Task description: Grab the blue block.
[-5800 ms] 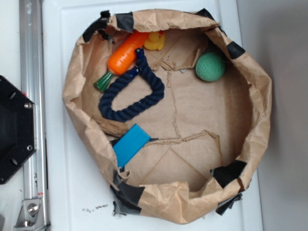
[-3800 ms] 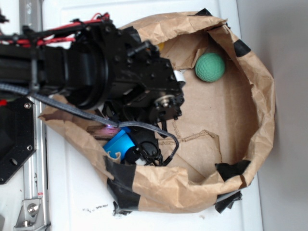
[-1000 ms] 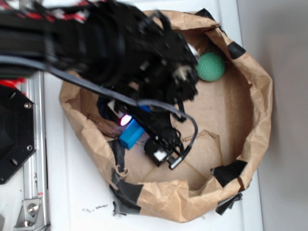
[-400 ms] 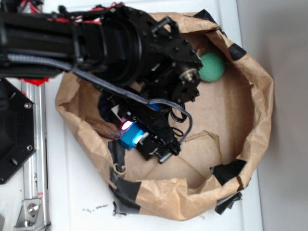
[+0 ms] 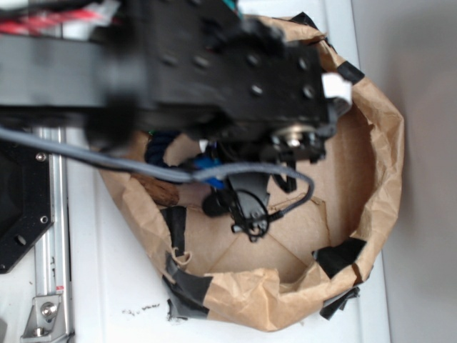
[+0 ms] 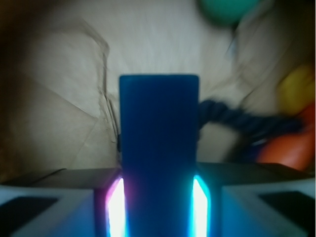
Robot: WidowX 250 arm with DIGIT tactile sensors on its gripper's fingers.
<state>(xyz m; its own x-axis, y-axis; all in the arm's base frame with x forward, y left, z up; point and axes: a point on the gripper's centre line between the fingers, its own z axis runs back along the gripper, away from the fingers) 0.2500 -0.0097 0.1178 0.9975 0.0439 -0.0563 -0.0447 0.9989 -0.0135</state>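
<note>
The blue block (image 6: 158, 143) stands upright in the wrist view, filling the gap between my two glowing pads (image 6: 116, 207), which press its left and right faces. My gripper (image 6: 158, 210) is shut on it, and the paper floor lies blurred behind it. From outside, only a sliver of the blue block (image 5: 208, 173) shows under the big black arm, with the gripper (image 5: 223, 194) just below it inside the bag.
The brown paper bag's rolled wall (image 5: 382, 164) rings everything. A navy rope loop (image 6: 237, 116), an orange carrot toy (image 6: 289, 148), a yellow toy (image 6: 298, 89) and a green ball (image 6: 227, 7) lie beyond the block. A brown stick (image 5: 161, 189) rests by the left wall.
The arm has risen towards the camera and now covers the green ball and the bag's upper half. The block has come up with the gripper, shifting slightly up and right.
</note>
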